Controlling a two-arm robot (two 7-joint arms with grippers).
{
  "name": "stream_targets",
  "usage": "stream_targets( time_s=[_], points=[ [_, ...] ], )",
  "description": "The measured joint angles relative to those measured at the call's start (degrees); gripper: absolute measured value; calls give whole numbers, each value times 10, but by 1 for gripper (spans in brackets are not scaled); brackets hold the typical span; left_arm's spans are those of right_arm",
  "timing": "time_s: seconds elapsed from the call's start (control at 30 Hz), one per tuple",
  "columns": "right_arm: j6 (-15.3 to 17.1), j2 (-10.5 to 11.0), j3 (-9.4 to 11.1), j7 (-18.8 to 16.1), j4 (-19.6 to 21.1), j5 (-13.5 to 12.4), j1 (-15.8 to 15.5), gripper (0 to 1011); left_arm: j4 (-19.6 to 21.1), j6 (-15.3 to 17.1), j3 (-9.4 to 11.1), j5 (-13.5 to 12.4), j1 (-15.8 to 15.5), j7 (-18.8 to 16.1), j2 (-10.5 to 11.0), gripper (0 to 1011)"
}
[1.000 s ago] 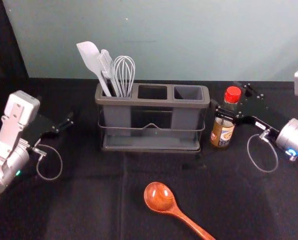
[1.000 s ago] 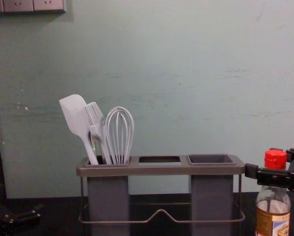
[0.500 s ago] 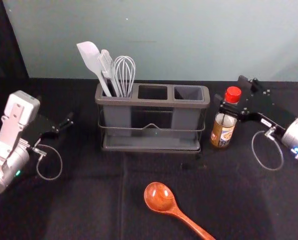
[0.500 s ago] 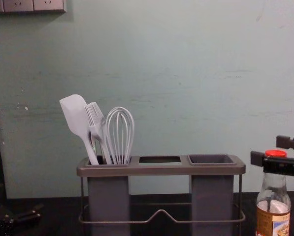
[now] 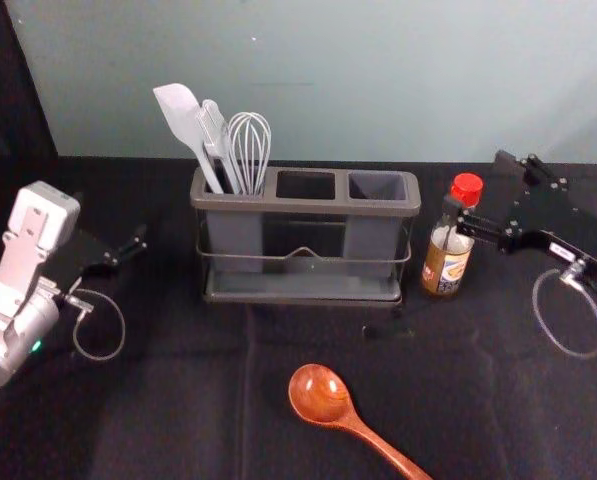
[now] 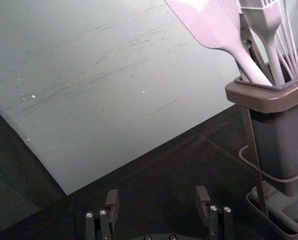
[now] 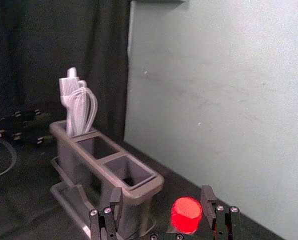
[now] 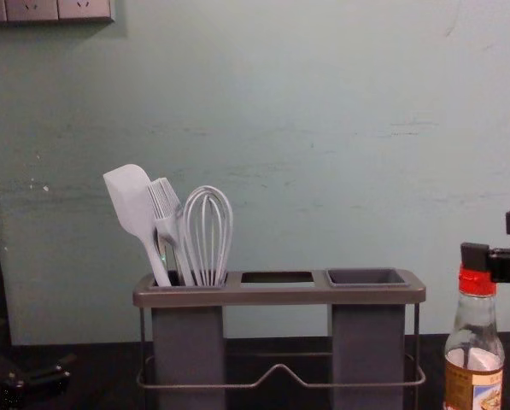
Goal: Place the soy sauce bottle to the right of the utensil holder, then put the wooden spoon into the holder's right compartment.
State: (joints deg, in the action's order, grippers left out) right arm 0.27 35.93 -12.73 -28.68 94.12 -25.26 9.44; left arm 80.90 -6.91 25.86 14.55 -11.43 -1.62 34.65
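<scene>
A: "Largest item?"

B: "Table (image 5: pixel 178 410), dark-covered."

A: "Next?"

B: "Utensil holder (image 5: pixel 305 207), one, three compartments in a row, upright on the table."

A: "Grippers?"

B: "Two. Right gripper (image 5: pixel 478 184): released, jaws apart, at the upper part of the soy sauce bottle (image 5: pixel 446 265); one finger overlapping the red cap (image 7: pixel 186 215) in the chest view, contact impossible to tell. Left gripper (image 5: pixel 128 248): parked to the left of the holder, jaws spread wide."

A: "And the bottle itself?"

B: "Upright on the table, just beside the holder, on its right."

A: "Wooden spoon (image 5: pixel 319 396)?"

B: "One, reddish-brown. Flat on the table in front of the holder, bowl towards it, handle slanting off to the near right."

A: "Smaller pieces?"

B: "Spatula (image 5: pixel 180 115), whisk (image 5: pixel 249 150), brush (image 5: pixel 214 128): pale, heads up, all in the holder's left compartment."
</scene>
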Motion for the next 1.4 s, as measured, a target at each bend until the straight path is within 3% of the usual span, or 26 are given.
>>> stream_targets(
  time_s=[0.33,0.57,0.83,1.1,1.4],
  points=[
    [104,71,19,20,137,-18,-87,1003,0,0,0,0,0,0,0,1005],
    [139,84,5,27,169,-21,-103,1003,0,0,0,0,0,0,0,1005],
    [232,79,-70,28,191,-4,-70,1003,0,0,0,0,0,0,0,1005],
    [285,67,-108,30,199,-7,-48,1003,0,0,0,0,0,0,0,1005],
    [388,43,-183,31,187,10,12,1003,0,0,0,0,0,0,0,1005]
  ],
)
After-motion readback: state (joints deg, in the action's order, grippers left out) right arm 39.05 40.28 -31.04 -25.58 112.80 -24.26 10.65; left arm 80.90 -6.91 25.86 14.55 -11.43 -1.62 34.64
